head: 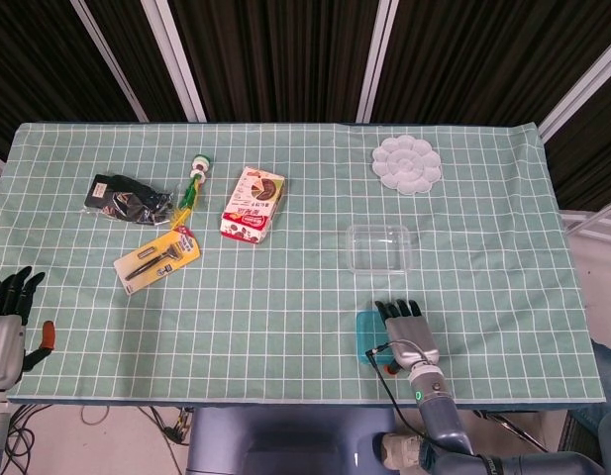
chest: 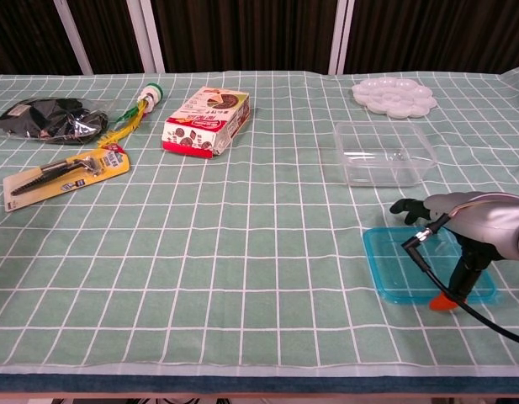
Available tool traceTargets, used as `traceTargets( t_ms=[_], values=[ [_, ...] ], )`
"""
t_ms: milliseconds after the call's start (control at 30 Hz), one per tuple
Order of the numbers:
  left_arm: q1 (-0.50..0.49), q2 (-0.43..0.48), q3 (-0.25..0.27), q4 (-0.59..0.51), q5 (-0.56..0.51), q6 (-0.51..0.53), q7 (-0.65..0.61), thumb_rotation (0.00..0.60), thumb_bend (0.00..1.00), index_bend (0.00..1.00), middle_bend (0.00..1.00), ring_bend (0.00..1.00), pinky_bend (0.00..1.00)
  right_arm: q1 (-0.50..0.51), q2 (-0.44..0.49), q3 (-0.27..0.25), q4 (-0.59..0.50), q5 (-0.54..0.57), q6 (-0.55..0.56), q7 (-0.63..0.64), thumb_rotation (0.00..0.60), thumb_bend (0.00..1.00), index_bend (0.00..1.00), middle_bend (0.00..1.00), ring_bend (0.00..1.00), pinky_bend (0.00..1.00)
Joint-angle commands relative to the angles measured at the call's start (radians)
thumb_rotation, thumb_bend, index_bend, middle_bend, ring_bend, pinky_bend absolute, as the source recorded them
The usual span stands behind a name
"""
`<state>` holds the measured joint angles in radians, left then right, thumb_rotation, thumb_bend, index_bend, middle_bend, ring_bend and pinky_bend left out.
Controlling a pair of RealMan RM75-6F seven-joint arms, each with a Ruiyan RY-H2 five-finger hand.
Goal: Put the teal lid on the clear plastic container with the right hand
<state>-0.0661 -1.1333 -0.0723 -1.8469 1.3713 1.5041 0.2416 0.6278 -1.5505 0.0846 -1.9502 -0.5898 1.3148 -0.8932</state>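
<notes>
One teal lid [chest: 408, 269] lies flat near the front edge, right side, with one clear container [chest: 383, 152] just beyond it. The right hand [chest: 461, 231] hovers over the lid, fingers spread, thumb down at its near edge, gripping nothing. The left hand [head: 8, 319] waits open off the table's left corner.

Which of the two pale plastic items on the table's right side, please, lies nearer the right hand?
The clear plastic container, a rectangular tub just beyond the right hand; the white flower-shaped palette lies farther back.

1. Teal lid [chest: 398, 266]: translucent plastic, smooth and glossy, near the tablecloth's front edge.
2. Clear plastic container [chest: 383, 152]: transparent, shiny.
3. Tablecloth [chest: 242, 236]: matt woven cloth.
4. My right hand [chest: 471, 225]: smooth silver-grey shell, black fingers [chest: 406, 207].
5. Snack box [chest: 206, 123]: printed cardboard.
</notes>
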Motion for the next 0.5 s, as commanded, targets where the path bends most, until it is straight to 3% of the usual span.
traceTargets(
  t_ms=[33,500],
  values=[
    [0.000,0.001,-0.001,0.000,-0.001,0.001,-0.001,0.600,0.54,0.09,0.00,0.00,0.00,0.002,-0.002,-0.001,0.003,0.004,-0.002,0.002,0.600,0.15,0.00,0.16,0.00,0.00],
    [-0.001,0.003,-0.001,-0.002,-0.004,-0.002,-0.002,0.600,0.54,0.09,0.00,0.00,0.00,0.009,-0.011,-0.014,0.023,0.008,-0.005,0.012,0.600,0.15,0.00,0.17,0.00,0.00]
  ],
)
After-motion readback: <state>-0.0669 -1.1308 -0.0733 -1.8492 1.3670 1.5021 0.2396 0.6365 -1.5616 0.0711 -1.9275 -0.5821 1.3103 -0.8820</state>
